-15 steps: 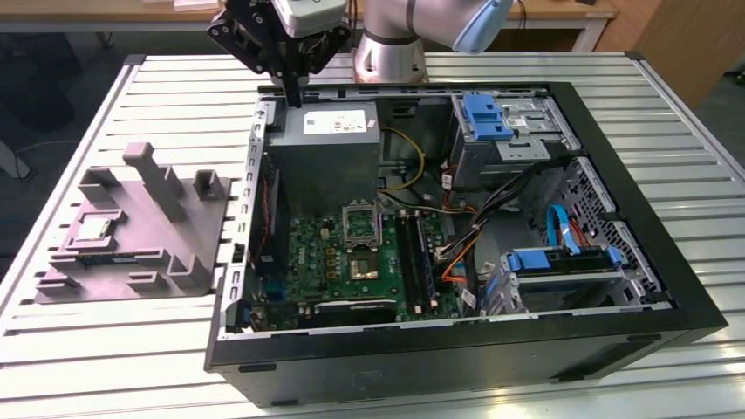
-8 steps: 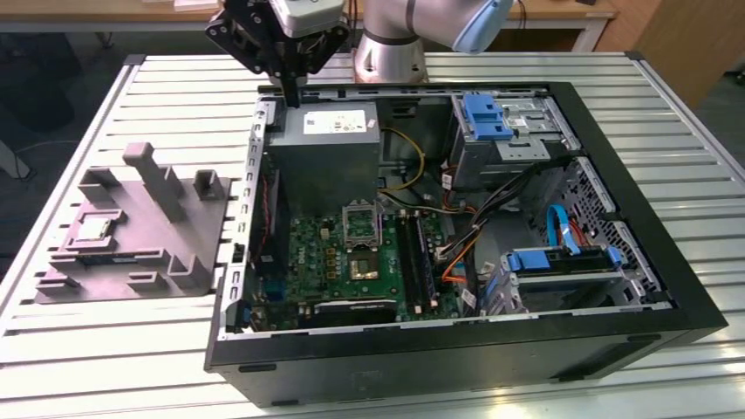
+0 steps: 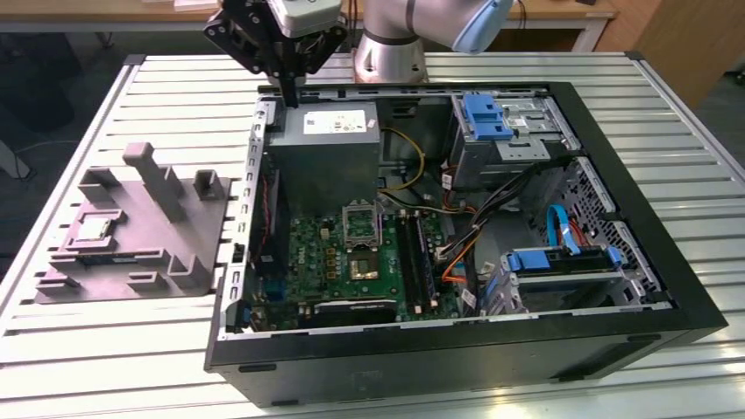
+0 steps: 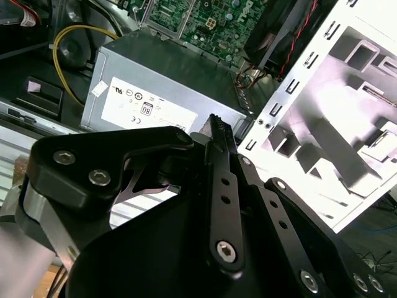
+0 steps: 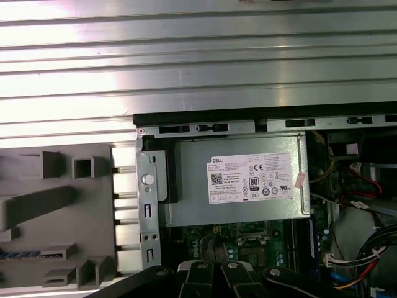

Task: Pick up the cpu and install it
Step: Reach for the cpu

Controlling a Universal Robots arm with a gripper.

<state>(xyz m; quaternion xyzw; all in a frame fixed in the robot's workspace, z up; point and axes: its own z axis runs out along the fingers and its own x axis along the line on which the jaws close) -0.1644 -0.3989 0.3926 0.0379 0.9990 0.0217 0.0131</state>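
on the slatted table [image 3: 117,349], your gripper [image 3: 290,100], jaws narrow and empty, hangs over the case [image 3: 466,358] corner; the cpu [image 3: 93,229] lies well apart near the table's edge, the exterior view's left.

Open computer case [image 3: 466,351], grey tray [image 3: 131,292]

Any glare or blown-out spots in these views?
Second wrist view: the grey plastic tray is blown out to near white. First wrist view: bright glare bands lie across the ribbed aluminium tabletop. Exterior view: the slatted tabletop at the left is washed out to near white, with the inside of the open black computer case in shade.
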